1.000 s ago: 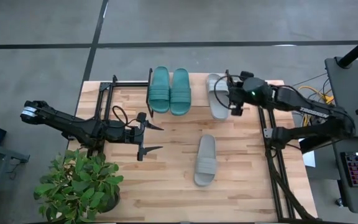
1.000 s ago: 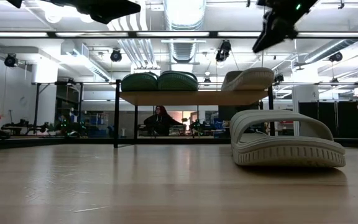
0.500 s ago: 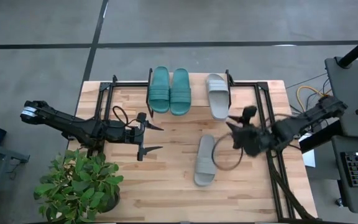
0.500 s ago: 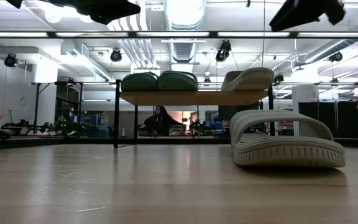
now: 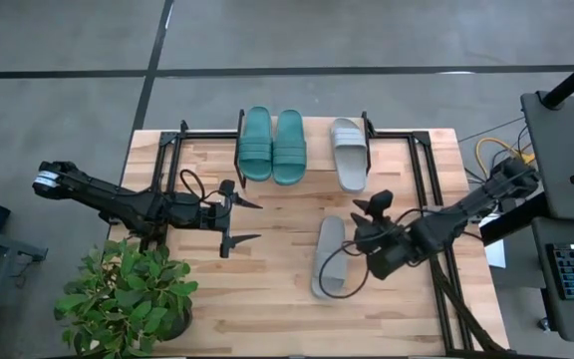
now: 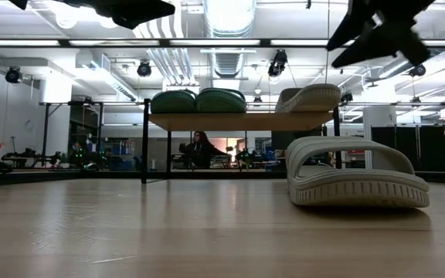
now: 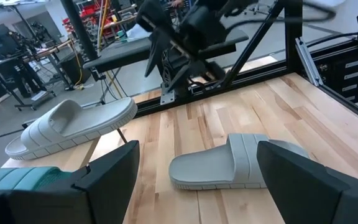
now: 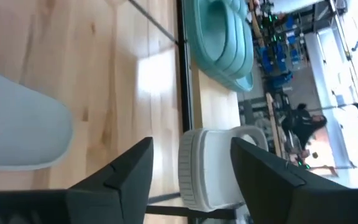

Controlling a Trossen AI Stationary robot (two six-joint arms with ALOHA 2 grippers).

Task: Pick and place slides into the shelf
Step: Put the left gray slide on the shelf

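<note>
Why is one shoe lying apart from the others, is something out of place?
One grey slide lies on the table, while two teal slides and another grey one sit on the shelf. The right end effector hovers open beside it. Nothing looks damaged.

— What do we see on the table (image 5: 267,299)?
— One grey slide (image 5: 329,257) lying flat, and a potted plant (image 5: 128,291) at a corner.
— And on the shelf (image 6: 238,121)?
— Two teal slides (image 5: 272,146) and another grey one (image 5: 348,154), side by side.
</note>
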